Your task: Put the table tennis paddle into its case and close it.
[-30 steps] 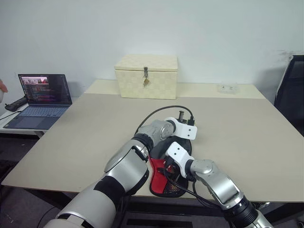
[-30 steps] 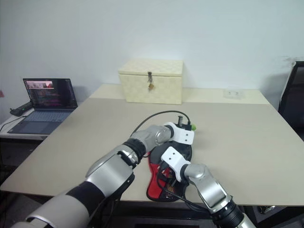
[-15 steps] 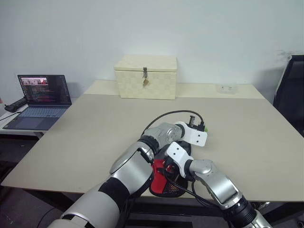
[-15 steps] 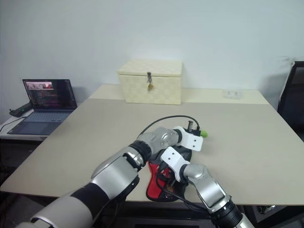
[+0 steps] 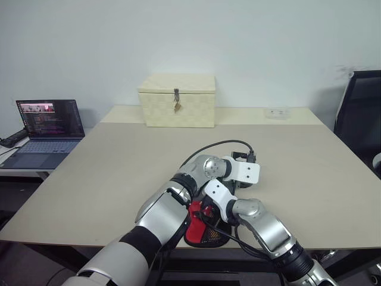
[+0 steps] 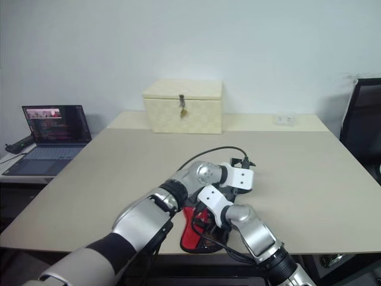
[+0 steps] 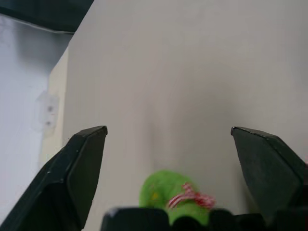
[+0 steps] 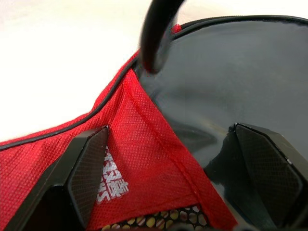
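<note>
Both tools gaping: left tool (image 7: 168,159) over smooth beige bench (image 5: 107,173), right tool (image 8: 168,163) above woven red-and-black case (image 8: 144,159).

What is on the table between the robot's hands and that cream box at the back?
Nothing at all. In the left eye view, bare table runs from the left end effector to the cream box.
</note>
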Robot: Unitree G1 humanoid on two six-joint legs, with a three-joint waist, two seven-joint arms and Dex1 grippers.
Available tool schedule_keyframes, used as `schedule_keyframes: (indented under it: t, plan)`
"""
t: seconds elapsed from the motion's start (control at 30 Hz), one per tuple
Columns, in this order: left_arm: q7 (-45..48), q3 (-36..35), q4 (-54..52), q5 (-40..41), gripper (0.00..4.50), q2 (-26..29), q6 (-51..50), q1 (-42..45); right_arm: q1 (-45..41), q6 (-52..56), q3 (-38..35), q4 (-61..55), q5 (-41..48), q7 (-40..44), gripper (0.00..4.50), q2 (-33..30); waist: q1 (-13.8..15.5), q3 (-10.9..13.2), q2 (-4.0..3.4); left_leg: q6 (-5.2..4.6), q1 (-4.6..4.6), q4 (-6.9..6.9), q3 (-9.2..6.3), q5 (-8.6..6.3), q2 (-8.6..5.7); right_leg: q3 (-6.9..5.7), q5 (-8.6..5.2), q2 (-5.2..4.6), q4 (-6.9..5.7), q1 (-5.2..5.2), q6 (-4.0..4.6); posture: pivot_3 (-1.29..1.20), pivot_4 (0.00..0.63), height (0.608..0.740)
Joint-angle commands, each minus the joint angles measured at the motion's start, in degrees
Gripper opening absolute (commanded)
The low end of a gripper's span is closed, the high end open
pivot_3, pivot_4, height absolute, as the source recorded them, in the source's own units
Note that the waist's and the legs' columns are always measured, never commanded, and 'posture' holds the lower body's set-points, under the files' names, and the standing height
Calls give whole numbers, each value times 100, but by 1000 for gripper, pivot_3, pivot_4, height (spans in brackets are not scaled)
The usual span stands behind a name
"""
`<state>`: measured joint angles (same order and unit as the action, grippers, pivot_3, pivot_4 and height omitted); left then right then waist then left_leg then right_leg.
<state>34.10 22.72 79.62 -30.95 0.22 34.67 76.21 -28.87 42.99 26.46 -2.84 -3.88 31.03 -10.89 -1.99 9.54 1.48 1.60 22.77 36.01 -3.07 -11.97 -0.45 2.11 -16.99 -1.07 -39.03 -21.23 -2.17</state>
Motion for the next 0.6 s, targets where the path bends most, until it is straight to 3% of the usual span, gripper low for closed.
schedule_keyframes:
  t: [0.03, 0.2, 0.37, 0.6]
  plan:
    - [242, -448, -235, 517, 4475, 61, 40, 90, 211, 345, 170, 737, 26, 136, 4500, -39, -9, -3, 0, 0, -1, 1, 0, 0, 2, 2, 0, 2, 0, 0, 0, 0, 150, 740]
    - [378, -1281, -394, 1358, 4475, 318, -99, 283, 54, 509, -58, 358, 211, 305, 4500, -118, -46, -2, 1, 0, 3, 0, -3, 0, 3, 11, 0, 4, -2, -8, 0, 0, 150, 740]
    - [665, -1931, -573, 2020, 4475, 815, -368, 244, -88, 1251, -699, -784, 941, 632, 4500, -146, -40, 2, 1, -1, 15, -2, -11, -1, 4, 9, 0, 0, 1, -15, 0, 0, 150, 740]
    - [1950, -2746, -1064, 3127, 4475, 1549, -1309, -747, -215, 2512, -2135, -2279, 2039, 693, 4500, -447, -50, 19, 1, -4, 52, -6, -27, -3, 6, 8, 17, -3, -3, -60, 29, 0, 150, 740]
